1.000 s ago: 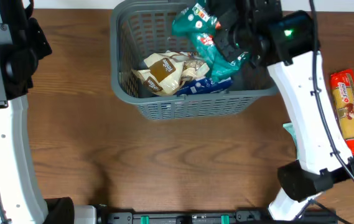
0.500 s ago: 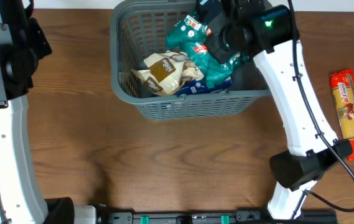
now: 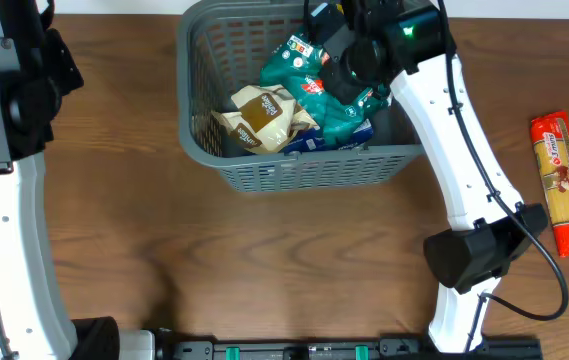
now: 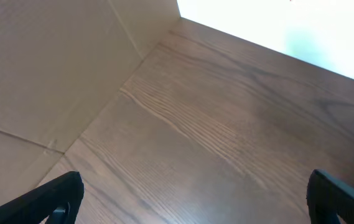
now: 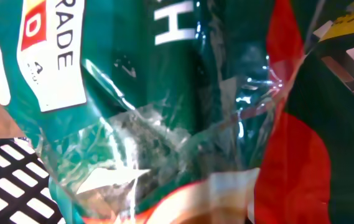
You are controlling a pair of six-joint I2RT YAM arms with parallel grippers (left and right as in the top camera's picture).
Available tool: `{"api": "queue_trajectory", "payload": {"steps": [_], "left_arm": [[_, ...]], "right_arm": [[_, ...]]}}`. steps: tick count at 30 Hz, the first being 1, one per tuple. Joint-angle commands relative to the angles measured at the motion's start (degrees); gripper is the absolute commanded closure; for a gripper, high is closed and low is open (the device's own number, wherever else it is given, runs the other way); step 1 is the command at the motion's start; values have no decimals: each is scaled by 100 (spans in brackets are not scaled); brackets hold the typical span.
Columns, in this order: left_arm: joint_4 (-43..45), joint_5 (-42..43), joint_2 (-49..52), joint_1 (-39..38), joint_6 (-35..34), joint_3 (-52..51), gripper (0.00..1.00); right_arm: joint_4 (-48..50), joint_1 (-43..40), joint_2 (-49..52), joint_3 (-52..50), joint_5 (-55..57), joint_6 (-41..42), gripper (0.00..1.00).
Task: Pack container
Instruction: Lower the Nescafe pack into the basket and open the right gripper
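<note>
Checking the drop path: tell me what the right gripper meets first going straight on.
The right gripper would meet the basket's contents first; the teal packet it holds fills the wrist view. Depth beyond it, inside the container, is unclear.

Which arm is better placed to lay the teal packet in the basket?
Right: its tool is at the teal plastic packet over the dark grey slotted basket; the left arm stands far aside.

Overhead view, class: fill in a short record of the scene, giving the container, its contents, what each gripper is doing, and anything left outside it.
container: dark grey slotted basket, at the table's far side
inside: tan packet, blue packet, teal packet
right gripper: over the basket, apparently closed on the teal packet
left gripper: open, holding nothing
outside: red-and-yellow pasta packet, on the table right of the basket
</note>
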Motion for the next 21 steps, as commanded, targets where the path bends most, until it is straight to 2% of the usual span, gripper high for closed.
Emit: {"api": "queue_trajectory", "payload": {"steps": [1,16,17,18,19,21], "left_arm": [[-17,-70,2,24,-76,-17,1],[-17,-68,2,24,-76,-17,1],[-17,-68,2,24,-76,-17,1],[-20,-68,2,24,-76,-17,1],[-20,-68,2,24,-76,-17,1],[-17,-68,2,24,-76,-17,2]], "right_arm": [[127,2,4,221,-37,-17,99],[122,2,122,221,-149,33,98],[116,2,122,221,-151,35,82],[111,2,122,221,-164,35,21],[105,2,122,221,-162,35,1],[101,2,122,221,-162,39,1]]}}
